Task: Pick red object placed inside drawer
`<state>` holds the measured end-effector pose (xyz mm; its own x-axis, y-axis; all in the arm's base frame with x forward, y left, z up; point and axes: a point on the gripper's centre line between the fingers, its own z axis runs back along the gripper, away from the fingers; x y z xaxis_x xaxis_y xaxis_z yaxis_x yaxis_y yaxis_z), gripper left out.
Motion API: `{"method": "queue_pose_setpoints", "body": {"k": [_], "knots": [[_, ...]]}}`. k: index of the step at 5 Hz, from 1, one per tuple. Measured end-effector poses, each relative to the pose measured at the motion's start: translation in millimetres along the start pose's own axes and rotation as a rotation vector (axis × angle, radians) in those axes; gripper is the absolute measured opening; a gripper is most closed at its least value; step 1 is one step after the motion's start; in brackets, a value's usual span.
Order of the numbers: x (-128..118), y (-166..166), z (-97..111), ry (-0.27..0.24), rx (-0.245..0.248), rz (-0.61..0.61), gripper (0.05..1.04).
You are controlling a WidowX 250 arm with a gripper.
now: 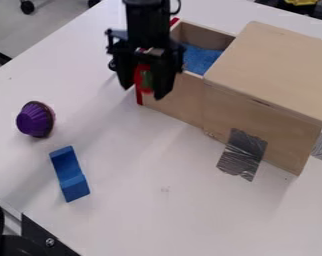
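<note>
Block (pixel 70 175) before cup (pixel 35 120), box (pixel 270 65) right (drawer (pixel 180 105) leftward)

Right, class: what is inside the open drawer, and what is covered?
Blue material shows inside the drawer. The hand hides part, and the wooden top covers the right, so contents there can't be seen.

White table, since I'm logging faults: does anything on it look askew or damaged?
The ribbed purple cup lies tipped on its side, and wrinkled silver tape runs crookedly from the pale wooden box onto the table.
</note>
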<state>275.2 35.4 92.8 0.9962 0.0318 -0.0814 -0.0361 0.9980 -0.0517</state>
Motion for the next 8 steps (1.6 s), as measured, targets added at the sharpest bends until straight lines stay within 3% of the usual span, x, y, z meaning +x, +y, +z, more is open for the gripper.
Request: {"method": "queue_pose_setpoints", "body": {"k": [1, 3, 4, 5, 6, 7, 8], "knots": [[22, -10, 27, -0.056, -0.001, -0.044, 0.756], [87, -14, 15, 0.019, -0.029, -0.101, 0.756], [106, -12, -3, 0.039, -0.029, -0.122, 0.756], [114, -5, -18, 0.025, -0.023, -0.131, 0.756], [113, -1, -28, 0.053, -0.019, -0.130, 0.816], [113, -1, -28, 0.061, -0.024, -0.126, 1.011], [113, -1, -29, 0.054, -0.021, -0.129, 1.004]]}}
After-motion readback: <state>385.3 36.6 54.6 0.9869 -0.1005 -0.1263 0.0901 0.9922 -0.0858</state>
